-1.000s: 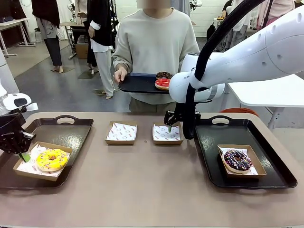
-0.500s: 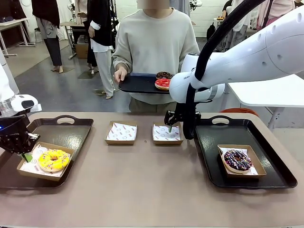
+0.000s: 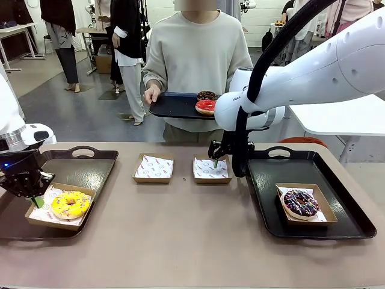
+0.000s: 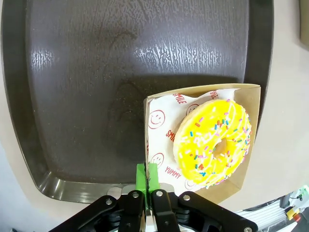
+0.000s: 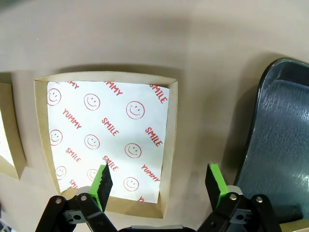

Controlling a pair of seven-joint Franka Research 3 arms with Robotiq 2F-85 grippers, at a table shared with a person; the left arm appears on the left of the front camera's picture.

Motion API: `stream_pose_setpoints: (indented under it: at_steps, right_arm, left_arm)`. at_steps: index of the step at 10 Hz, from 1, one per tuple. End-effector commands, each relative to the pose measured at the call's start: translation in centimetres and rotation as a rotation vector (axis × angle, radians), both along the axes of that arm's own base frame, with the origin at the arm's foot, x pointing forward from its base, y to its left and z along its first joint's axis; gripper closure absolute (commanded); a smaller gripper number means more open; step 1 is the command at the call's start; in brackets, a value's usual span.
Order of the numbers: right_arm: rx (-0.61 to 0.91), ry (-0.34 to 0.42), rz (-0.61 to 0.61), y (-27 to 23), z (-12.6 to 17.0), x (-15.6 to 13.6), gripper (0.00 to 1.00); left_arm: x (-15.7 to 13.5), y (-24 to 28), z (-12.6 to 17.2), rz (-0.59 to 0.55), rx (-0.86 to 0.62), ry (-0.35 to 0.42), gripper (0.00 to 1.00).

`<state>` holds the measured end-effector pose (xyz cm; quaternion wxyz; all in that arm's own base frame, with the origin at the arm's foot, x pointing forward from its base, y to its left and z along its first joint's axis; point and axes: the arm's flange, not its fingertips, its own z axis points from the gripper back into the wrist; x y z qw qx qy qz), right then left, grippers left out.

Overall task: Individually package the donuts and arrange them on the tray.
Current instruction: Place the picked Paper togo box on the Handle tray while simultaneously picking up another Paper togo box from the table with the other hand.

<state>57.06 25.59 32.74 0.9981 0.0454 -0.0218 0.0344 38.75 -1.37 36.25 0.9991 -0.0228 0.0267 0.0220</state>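
Observation:
The yellow-iced donut [image 3: 70,205] [image 4: 215,142] lies in a paper-lined cardboard box [image 3: 43,217] [image 4: 161,123] on the left black tray [image 3: 78,171] [image 4: 87,72]. My left gripper [image 3: 35,200] [image 4: 147,175] is shut on that box's edge. A purple-brown sprinkled donut [image 3: 300,203] sits boxed on the right tray [image 3: 271,180] [image 5: 285,121]. My right gripper [image 3: 215,161] [image 5: 159,182] hangs open above an empty lined box [image 3: 211,169] [image 5: 108,140], holding nothing. Across the table, a person holds a small dark tray [image 3: 174,105] carrying a red-iced donut [image 3: 206,106] and a chocolate donut [image 3: 207,95].
A second empty lined box [image 3: 154,168] [image 5: 7,135] sits left of the one under my right gripper. The brown tabletop [image 3: 180,235] in front of the boxes is bare. The right arm's white body spans the upper right of the front view.
My left gripper has slid the box with the yellow donut a little to the right on the left tray. The right gripper has stayed still.

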Motion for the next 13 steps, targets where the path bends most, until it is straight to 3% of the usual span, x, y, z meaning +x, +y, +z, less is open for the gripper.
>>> stream_pose_setpoints:
  at_steps: [1,2,3,4,5,6,7,8,9,10,13]
  right_arm:
    - [-0.010,-0.030,-0.009,-0.43,-0.28,-0.57,0.00]
    - [-0.007,-0.027,-0.005,-0.45,-0.26,-0.59,0.00]
    - [-0.001,-0.023,0.006,-0.44,-0.27,-0.61,0.58]
    - [-0.001,-0.021,0.008,-0.42,-0.21,-0.64,0.59]
    - [0.000,-0.024,0.009,-0.39,-0.18,-0.64,1.00]
    - [0.001,-0.024,0.007,-0.41,-0.19,-0.66,0.63]
    - [0.002,-0.025,0.002,-0.47,-0.24,-0.65,1.00]
    - [-0.001,-0.024,-0.004,-0.50,-0.29,-0.67,1.00]
    - [-0.003,-0.024,-0.007,-0.50,-0.28,-0.73,1.00]
    - [-0.013,-0.031,-0.007,-0.46,-0.26,-0.79,1.00]
    - [-0.020,-0.047,-0.020,-0.39,0.04,-0.97,1.00]
  left_arm:
    - [-0.54,-0.41,-0.81,0.025,0.045,-0.009,0.99]
    - [-0.54,-0.48,-0.94,0.023,0.049,-0.005,0.99]
    - [-0.57,-0.56,-0.95,0.018,0.048,0.000,0.73]
    - [-0.58,-0.51,-0.95,0.018,0.045,0.001,0.42]
    - [-0.60,-0.53,-0.97,0.016,0.043,0.004,0.17]
    - [-0.62,-0.54,-1.00,0.014,0.040,0.007,0.00]
    - [-0.65,-0.52,-1.01,0.012,0.036,0.010,0.00]
    - [-0.67,-0.48,-0.95,0.013,0.033,0.009,0.00]
    - [-0.77,-0.43,-0.83,0.013,0.025,0.006,0.11]
    - [-0.88,-0.35,-0.63,0.016,0.000,0.001,0.02]
    - [-1.27,-0.09,-0.16,0.014,-0.044,-0.010,0.00]
